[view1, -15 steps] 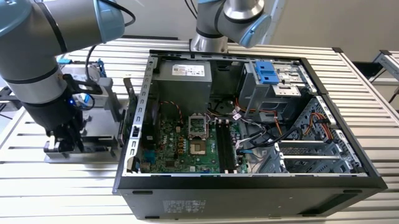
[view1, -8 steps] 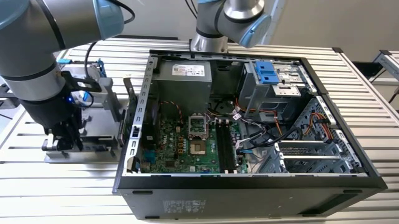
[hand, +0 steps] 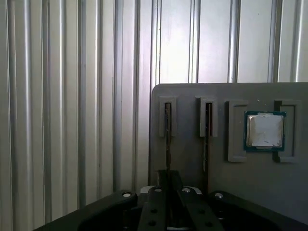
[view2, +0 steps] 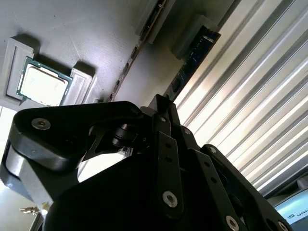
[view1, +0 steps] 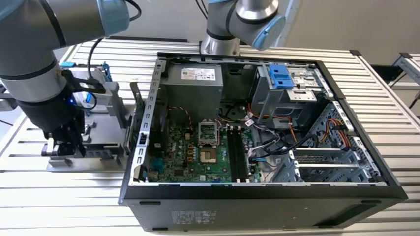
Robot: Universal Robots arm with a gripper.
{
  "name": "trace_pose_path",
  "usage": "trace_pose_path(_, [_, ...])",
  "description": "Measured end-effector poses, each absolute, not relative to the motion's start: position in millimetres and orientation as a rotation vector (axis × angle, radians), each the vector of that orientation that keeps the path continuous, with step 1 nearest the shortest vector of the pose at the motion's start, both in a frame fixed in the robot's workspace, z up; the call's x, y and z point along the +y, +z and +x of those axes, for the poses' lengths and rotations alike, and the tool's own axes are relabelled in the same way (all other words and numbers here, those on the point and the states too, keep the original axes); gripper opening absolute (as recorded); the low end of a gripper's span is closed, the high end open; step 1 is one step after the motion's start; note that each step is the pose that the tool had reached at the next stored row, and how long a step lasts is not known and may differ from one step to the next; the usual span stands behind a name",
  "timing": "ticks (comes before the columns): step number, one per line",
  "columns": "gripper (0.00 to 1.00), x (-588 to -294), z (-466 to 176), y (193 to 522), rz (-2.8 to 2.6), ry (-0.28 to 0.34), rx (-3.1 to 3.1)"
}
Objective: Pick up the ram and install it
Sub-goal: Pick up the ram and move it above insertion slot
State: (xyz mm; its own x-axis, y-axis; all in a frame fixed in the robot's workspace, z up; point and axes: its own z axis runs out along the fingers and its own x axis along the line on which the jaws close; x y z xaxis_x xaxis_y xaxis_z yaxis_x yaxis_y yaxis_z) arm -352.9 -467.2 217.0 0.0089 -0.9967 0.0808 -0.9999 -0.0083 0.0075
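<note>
One ram (hand: pixel 167 142), first wrist view: you find it standing on edge in a slot of the grey holder plate (hand: pixel 187 159). Its long axis runs straight under your gripper (hand: pixel 169 174), which sits over the middle of its length. The gripper is closed on the ram. A second stick (hand: pixel 208 139) stands parallel in the next slot, with a square silver processor (hand: pixel 263 130) beyond.

Exterior view: the plate lies on a slatted metal table (view1: pixel 394 113), at the exterior view's left of an open computer case (view1: pixel 262 196), with your gripper low over it.

Second wrist view: the ram (view2: pixel 191 61) is a thin, dark strip seen edge-on, beside the pale slats.
</note>
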Motion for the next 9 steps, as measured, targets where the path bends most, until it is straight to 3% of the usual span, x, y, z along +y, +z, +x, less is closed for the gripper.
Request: trace_pose_path(9, [0.00,-467.2,-352.9,226.5,2.186,0.080,-2.167])
